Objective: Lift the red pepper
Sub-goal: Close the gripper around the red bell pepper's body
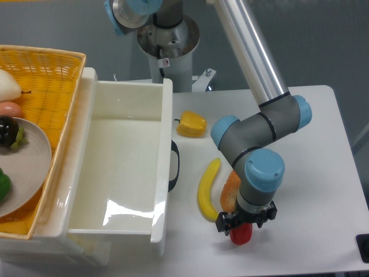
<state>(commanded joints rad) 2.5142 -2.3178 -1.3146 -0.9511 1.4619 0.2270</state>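
Red pepper (241, 234) sits on the tabletop (311, 196) near its front edge, just right of the banana (207, 190). The hand (244, 222) is low over it, covering its top; whether it pinches yet I cannot tell. Lifting remains.

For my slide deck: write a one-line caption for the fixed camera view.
UR5e gripper lowered over the red pepper beside the banana on the white table.
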